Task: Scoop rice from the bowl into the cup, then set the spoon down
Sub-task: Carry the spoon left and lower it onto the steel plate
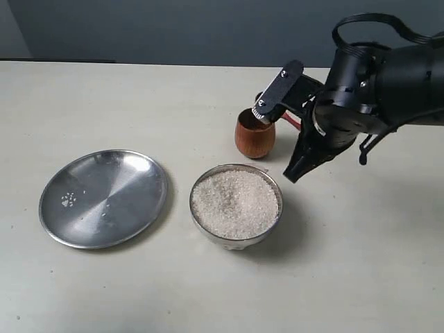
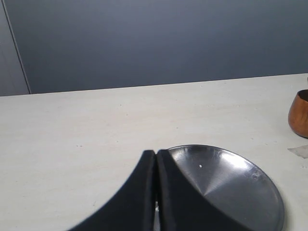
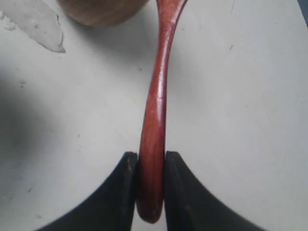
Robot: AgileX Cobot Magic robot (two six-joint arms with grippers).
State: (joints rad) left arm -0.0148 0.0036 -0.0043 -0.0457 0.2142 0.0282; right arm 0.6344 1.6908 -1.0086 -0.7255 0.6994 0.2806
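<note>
The steel bowl (image 1: 272, 223), heaped with white rice (image 1: 236, 203), stands at the table's middle. Just behind it is the wooden cup (image 1: 254, 139), also seen in the left wrist view (image 2: 299, 113) and the right wrist view (image 3: 101, 12). My right gripper (image 1: 297, 125) (image 3: 151, 156) is shut on the end of the spoon (image 3: 156, 106). The handle runs toward the cup's rim, and only a short red stretch of the spoon (image 1: 292, 122) shows in the exterior view. The spoon's head is hidden. My left gripper (image 2: 156, 153) is shut and empty out of the exterior view.
A flat steel plate (image 1: 104, 198) (image 2: 240, 192) lies left of the bowl with a pale paw-print mark on it. A small translucent scrap (image 3: 33, 21) (image 2: 298, 150) lies on the table beside the cup.
</note>
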